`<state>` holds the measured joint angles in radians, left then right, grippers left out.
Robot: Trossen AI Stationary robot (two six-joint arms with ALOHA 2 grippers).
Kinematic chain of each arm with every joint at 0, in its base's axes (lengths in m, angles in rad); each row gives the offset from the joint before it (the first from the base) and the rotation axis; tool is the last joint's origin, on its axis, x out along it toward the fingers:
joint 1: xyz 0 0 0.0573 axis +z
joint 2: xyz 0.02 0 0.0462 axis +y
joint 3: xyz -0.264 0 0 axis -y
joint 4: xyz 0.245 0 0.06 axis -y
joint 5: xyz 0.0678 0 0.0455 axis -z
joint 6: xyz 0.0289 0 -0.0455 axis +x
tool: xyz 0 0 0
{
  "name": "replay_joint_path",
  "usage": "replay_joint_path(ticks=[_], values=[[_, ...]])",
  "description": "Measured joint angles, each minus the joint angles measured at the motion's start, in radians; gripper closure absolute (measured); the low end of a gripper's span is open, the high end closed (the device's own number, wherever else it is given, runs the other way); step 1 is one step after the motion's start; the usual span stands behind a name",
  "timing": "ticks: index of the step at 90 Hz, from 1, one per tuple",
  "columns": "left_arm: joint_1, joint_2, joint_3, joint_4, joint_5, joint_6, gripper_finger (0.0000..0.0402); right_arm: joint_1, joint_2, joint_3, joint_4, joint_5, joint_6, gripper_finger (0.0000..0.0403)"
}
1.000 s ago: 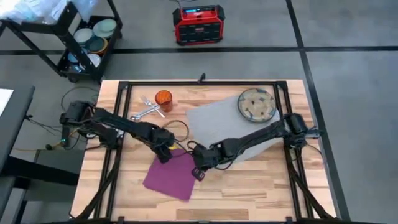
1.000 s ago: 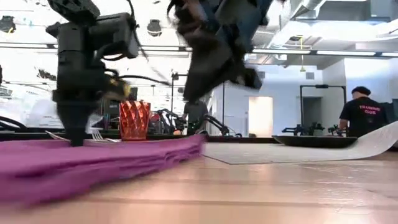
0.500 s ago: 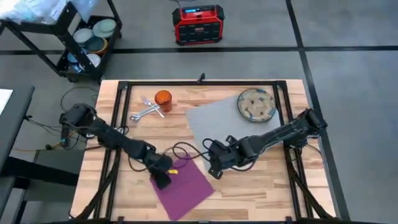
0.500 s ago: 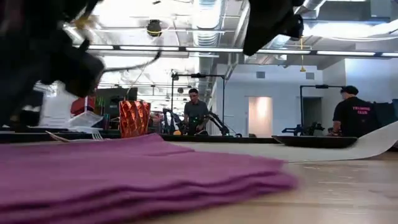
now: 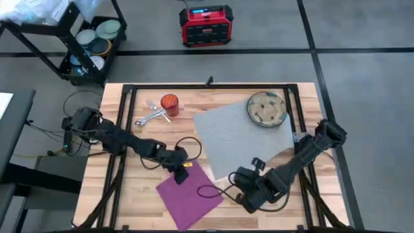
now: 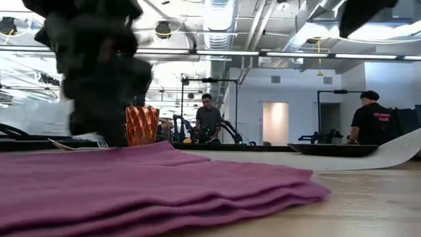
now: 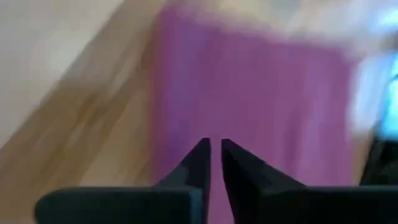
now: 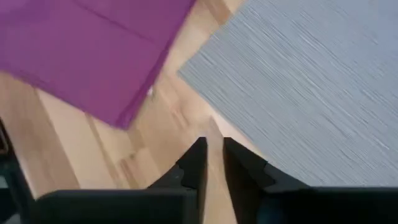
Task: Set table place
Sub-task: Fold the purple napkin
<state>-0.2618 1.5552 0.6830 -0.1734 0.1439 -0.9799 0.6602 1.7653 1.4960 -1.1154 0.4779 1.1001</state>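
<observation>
**Meanwhile, napkin flat, both claws pressed together**

Meanwhile the magenta napkin (image 5: 190, 195) lay flat on the table (image 5: 139, 178), just beside the grey mat's (image 5: 239, 137) near corner. The left gripper (image 5: 178, 172) sat at the napkin's far corner, fingers nearly together, gripping nothing. The right gripper (image 5: 244, 195) hovered beside the napkin, fingers likewise close. The plate (image 5: 266, 108) rested on the mat; cup (image 5: 169, 103) and cutlery (image 5: 152, 113) stood well apart.

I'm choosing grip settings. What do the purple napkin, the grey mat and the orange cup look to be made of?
Napkin: soft matte cloth, seemingly; the low view shows stacked folded layers. Mat: grey woven or ribbed material, probably flexible; fine parallel lines show. Cup: translucent orange, faceted, glossy; plastic or glass, can't tell which.
</observation>
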Motion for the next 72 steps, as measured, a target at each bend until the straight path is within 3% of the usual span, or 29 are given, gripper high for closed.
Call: replay_joint_path(ticks=[19,34,53,72], values=[[0.037,-0.002,0.003,-0.069,0.061,0.033,0.0264,0.039,-0.006,0.000,-0.140,0.038,0.135,0.0261],[0.041,-0.027,0.001,-0.034,0.048,0.018,0.0214,0.081,-0.007,0.000,-0.201,0.048,0.231,0.0233],[0.041,-0.105,0.000,-0.126,-0.045,0.043,0.0201,0.117,-0.010,-0.054,-0.224,0.049,0.325,0.0232],[0.033,-0.106,-0.001,-0.252,-0.033,0.096,0.0205,0.147,-0.022,-0.156,-0.121,0.005,0.393,0.0237]])
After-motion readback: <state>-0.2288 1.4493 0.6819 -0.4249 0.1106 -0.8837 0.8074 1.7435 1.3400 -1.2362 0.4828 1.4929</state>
